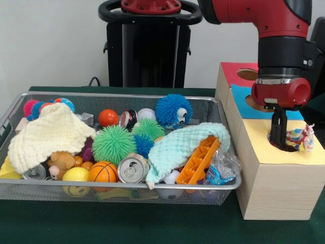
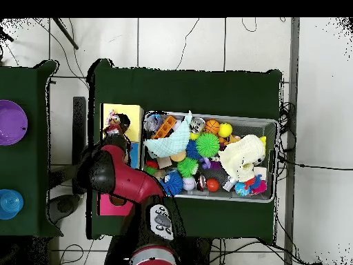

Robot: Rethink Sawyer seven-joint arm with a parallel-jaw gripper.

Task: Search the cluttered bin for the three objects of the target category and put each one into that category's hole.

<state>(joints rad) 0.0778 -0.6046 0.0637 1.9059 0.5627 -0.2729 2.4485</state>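
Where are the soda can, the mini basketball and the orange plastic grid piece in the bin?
soda can [image 1: 132, 170], front view, on its silver top.
mini basketball [image 1: 103, 172], front view, on its orange front.
orange plastic grid piece [image 1: 199, 160], front view, mid-length on its ribbed face.

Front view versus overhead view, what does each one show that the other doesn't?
Only the front view shows the gripper reaching into the hole in the yellow top of the wooden box.

Only the overhead view shows a purple round plate on a side table.

Both show the wire mesh bin and the pale yellow knitted cloth.
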